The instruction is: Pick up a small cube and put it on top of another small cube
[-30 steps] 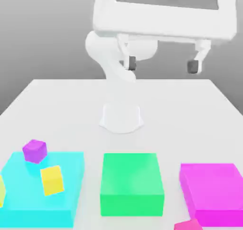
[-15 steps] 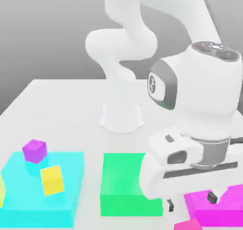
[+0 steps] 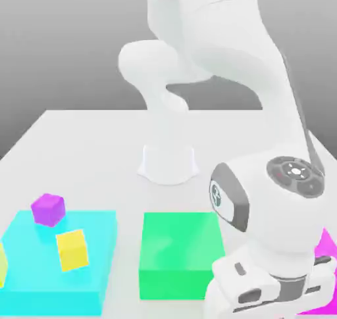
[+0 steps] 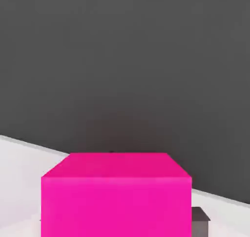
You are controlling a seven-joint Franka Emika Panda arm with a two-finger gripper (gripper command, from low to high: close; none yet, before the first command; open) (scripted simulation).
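A small pink cube (image 4: pixel 116 197) sits close in front of the hand camera, between the fingers of my gripper (image 4: pixel 119 225), which is shut on it. One dark fingertip (image 4: pixel 199 220) shows beside the cube's edge. In the exterior view my hand (image 3: pixel 273 288) is low at the front, on the exterior view's right. A small purple cube (image 3: pixel 49 209) rests at the far corner of the cyan block (image 3: pixel 39 285). A small yellow cube (image 3: pixel 72 249) lies on top of that block.
A green block (image 3: pixel 181 255) lies in the front middle, just beside my hand. A magenta block (image 3: pixel 326 245) peeks out behind the arm at the exterior view's right. The arm's base (image 3: pixel 168 163) stands at the table's centre. A yellow-green object (image 3: pixel 2 265) shows at the left edge.
The arm swung down from high above to the front right, then dropped lower still. The fingers went from wide open to shut around the pink cube.
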